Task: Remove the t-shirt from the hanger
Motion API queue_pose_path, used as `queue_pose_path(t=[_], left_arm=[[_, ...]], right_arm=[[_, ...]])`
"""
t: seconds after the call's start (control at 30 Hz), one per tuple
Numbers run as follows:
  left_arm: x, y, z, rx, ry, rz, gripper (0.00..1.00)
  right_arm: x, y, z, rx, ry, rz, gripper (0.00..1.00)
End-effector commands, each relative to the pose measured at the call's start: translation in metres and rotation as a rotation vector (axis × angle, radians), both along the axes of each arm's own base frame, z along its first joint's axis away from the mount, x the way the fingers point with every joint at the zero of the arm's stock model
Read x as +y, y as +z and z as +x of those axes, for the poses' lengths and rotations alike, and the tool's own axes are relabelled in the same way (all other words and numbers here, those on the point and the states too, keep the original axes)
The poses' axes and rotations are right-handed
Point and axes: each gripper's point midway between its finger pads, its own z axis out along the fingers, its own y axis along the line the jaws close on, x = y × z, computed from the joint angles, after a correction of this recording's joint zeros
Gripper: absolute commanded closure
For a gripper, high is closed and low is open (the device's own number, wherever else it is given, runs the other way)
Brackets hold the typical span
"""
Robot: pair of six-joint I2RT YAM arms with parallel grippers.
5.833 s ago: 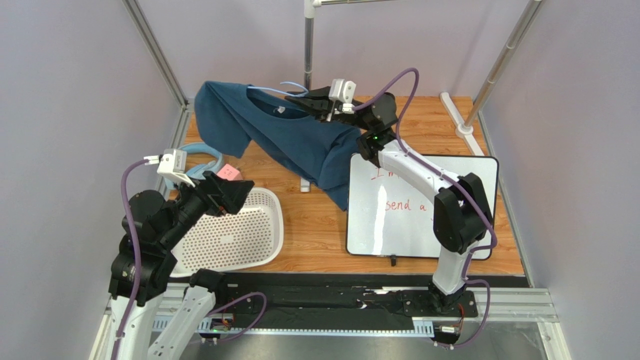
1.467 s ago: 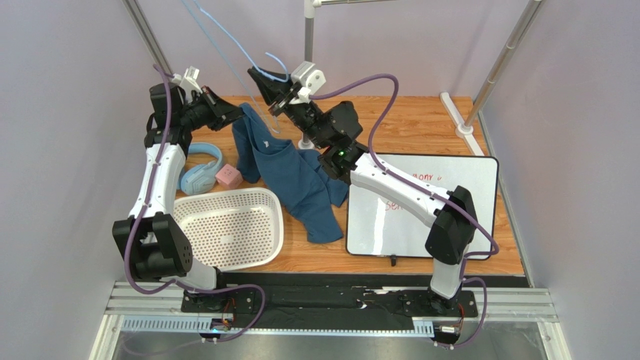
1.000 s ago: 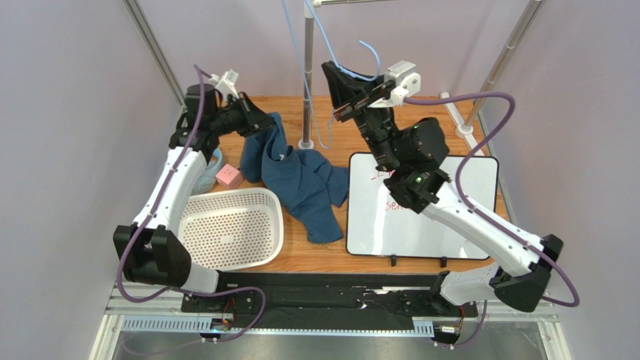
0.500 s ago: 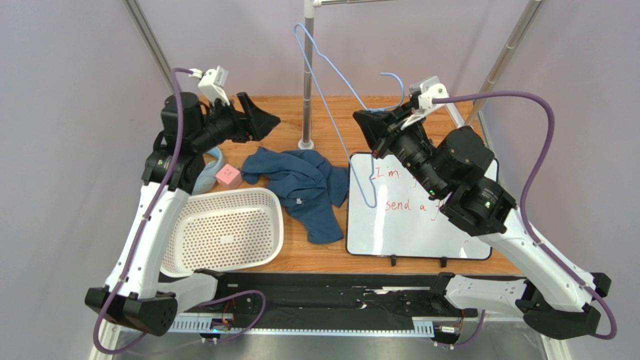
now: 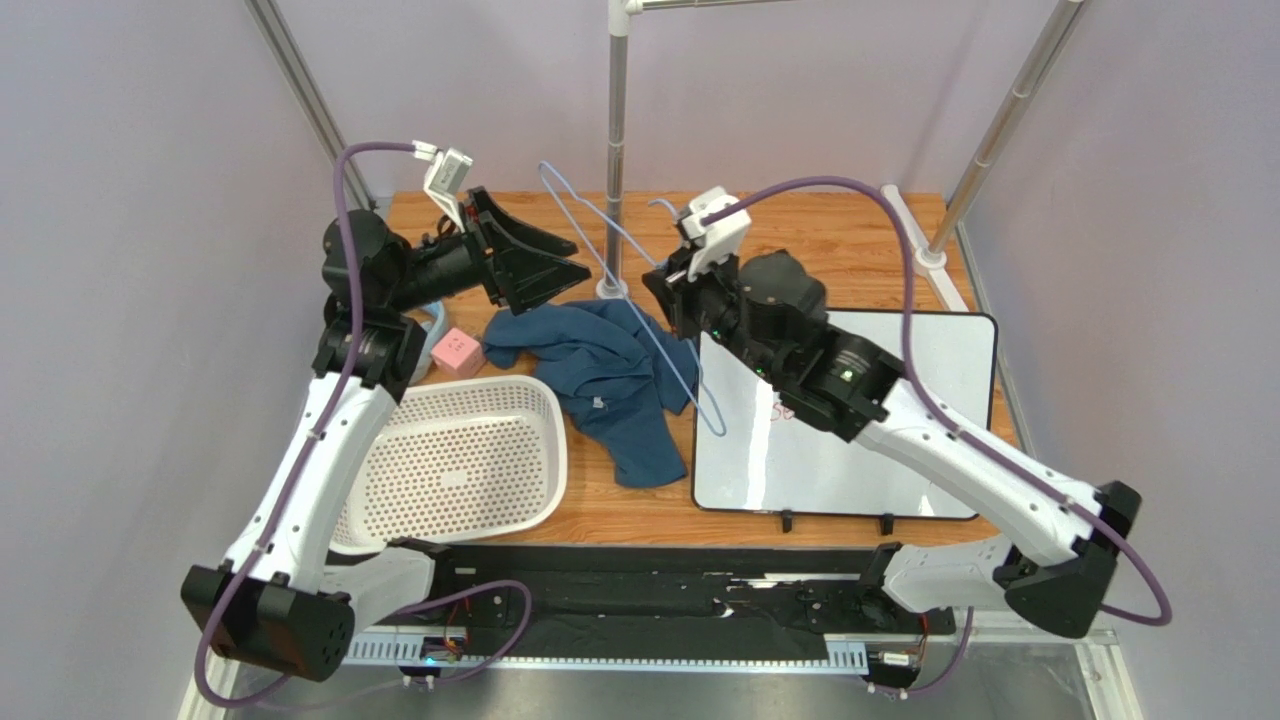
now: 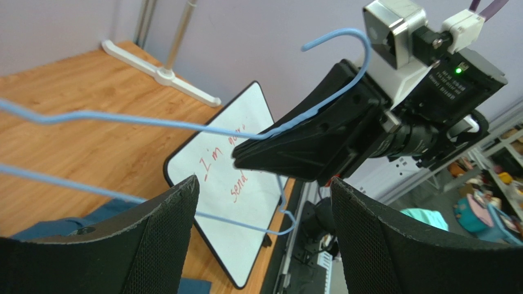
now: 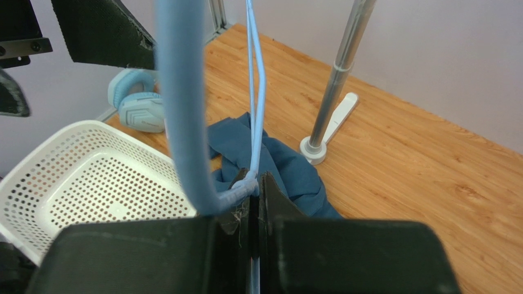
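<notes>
The dark teal t-shirt lies crumpled on the wooden table, free of the hanger; it also shows in the right wrist view. My right gripper is shut on the thin pale-blue wire hanger near its hook and holds it in the air over the shirt and the whiteboard edge. In the right wrist view the jaws pinch the wire, and the hook curves up on the left. My left gripper is open and empty above the shirt's left side; the hanger wire crosses in front of it.
A white perforated basket stands at the front left. A whiteboard lies on the right. A pink cube and blue headphones sit at the left. The grey rack pole stands on its base behind the shirt.
The shirt slid off the hanger and dropped to the table. My right gripper then swung the bare hanger right, and now back left and lower. The left gripper let go and pulled up.
</notes>
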Motion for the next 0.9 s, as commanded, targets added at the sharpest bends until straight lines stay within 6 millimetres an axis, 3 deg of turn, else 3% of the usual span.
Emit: queue_pose_path(t=[0.0,0.1,0.13,0.2,0.23,0.37,0.5,0.87], left_arm=[[-0.006,0.009,-0.009,0.031,-0.135,-0.094,0.2],[-0.008,-0.014,0.014,0.153,-0.1,-0.116,0.28],[-0.008,-0.034,0.031,0.255,-0.06,-0.111,0.32],[-0.004,-0.05,0.045,0.352,-0.031,-0.131,0.46],[-0.003,-0.062,0.055,0.394,-0.021,-0.14,0.47],[0.013,-0.07,0.069,0.435,0.04,-0.166,0.36],[0.017,-0.072,0.071,0.435,0.071,-0.154,0.28],[0.017,-0.075,0.074,0.434,0.081,-0.159,0.25]], right_arm=[[0.023,0.008,0.016,-0.065,-0.006,0.094,1.0],[0.036,-0.008,0.025,-0.052,-0.022,0.1,1.0],[0.044,-0.005,0.027,-0.068,-0.02,0.127,1.0],[0.045,-0.012,0.031,-0.067,-0.047,0.122,1.0],[0.046,-0.013,0.033,-0.071,-0.058,0.129,1.0],[0.047,-0.018,0.036,-0.08,-0.08,0.141,1.0],[0.058,-0.02,0.031,-0.076,-0.032,0.14,1.0],[0.084,-0.031,0.017,-0.063,0.035,0.151,1.0]])
